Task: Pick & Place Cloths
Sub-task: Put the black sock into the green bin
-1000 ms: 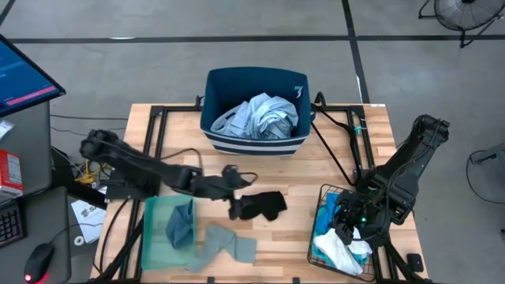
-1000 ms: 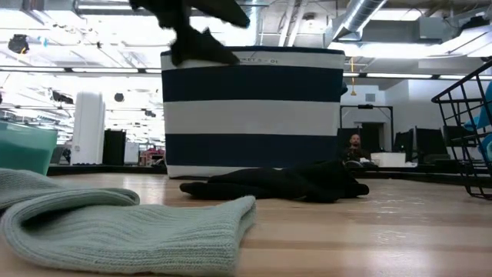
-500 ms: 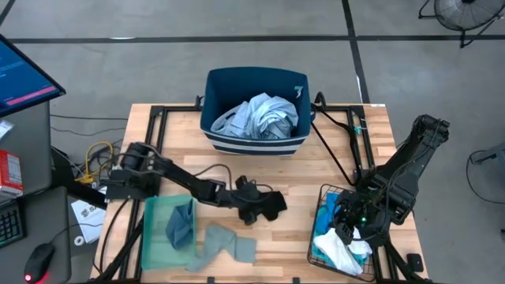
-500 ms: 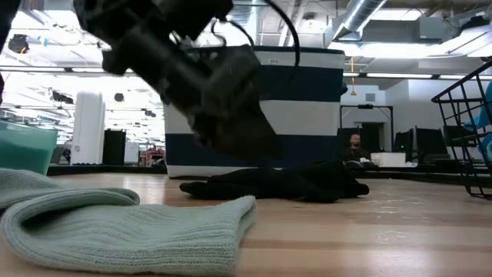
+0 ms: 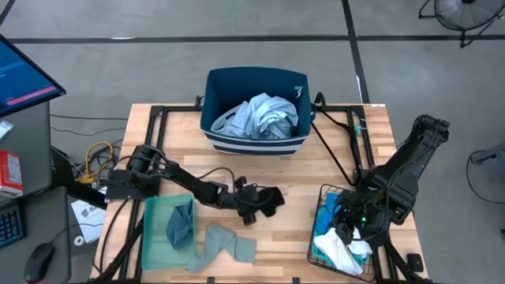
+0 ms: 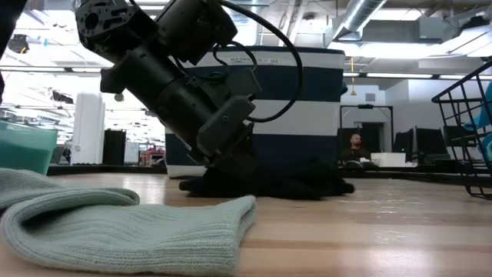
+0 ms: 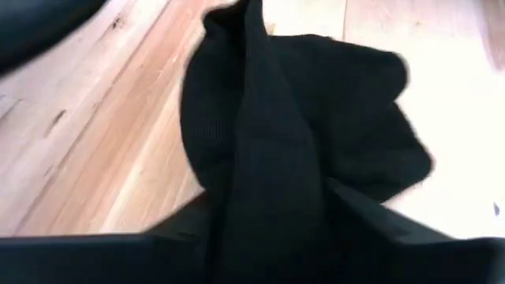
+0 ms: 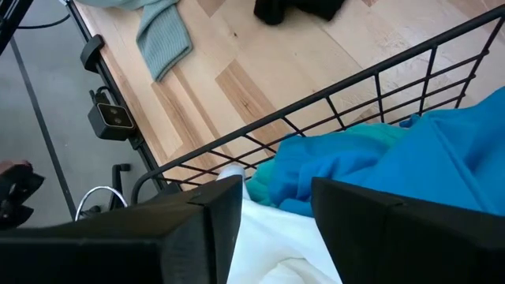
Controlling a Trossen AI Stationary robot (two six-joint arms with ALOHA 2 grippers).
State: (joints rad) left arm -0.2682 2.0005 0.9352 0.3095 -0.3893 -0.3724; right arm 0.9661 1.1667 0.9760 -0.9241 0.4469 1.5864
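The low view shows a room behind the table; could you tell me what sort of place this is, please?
Probably an open lab or workshop: exposed ceiling ducts, a concrete floor with taped lines, a monitor beside the bench and a person seated at a desk far off.

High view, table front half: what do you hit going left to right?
pale green tray → grey-green knit cloth → left gripper down on the small black cloth → wire basket with blue and white cloths, right gripper over it.
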